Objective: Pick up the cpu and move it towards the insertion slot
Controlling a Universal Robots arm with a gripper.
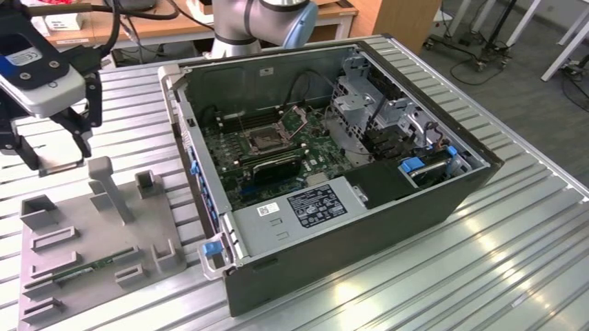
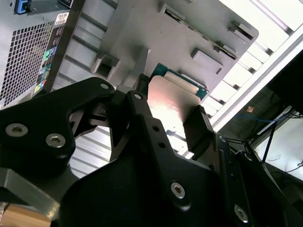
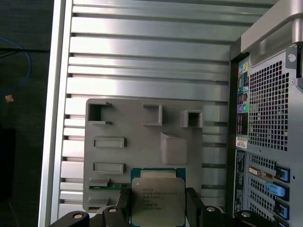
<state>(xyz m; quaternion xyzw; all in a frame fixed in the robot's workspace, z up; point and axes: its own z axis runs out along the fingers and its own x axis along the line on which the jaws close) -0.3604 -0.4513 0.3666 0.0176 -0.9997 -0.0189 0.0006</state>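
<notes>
My gripper (image 1: 57, 160) is shut on the cpu (image 1: 61, 165), a flat square chip with a silvery face. It hangs in the air over the ribbed table at the exterior view's left, beyond the grey fixture plate (image 1: 92, 234). In both wrist views the cpu (image 3: 157, 196) (image 2: 173, 101) sits between the two black fingers (image 3: 194, 202) (image 2: 199, 125), which press on opposite edges. The insertion slot (image 1: 262, 141), a square socket with a shiny metal frame, lies on the green board inside the open computer case (image 1: 368, 214), well to the exterior view's right of the gripper.
The fixture plate (image 3: 118, 142) has raised posts and pockets, and a thin green memory stick (image 1: 92, 265) lies on it. The case wall (image 1: 189, 138) stands between the gripper and the board. Drive cages and cables crowd the case's right side.
</notes>
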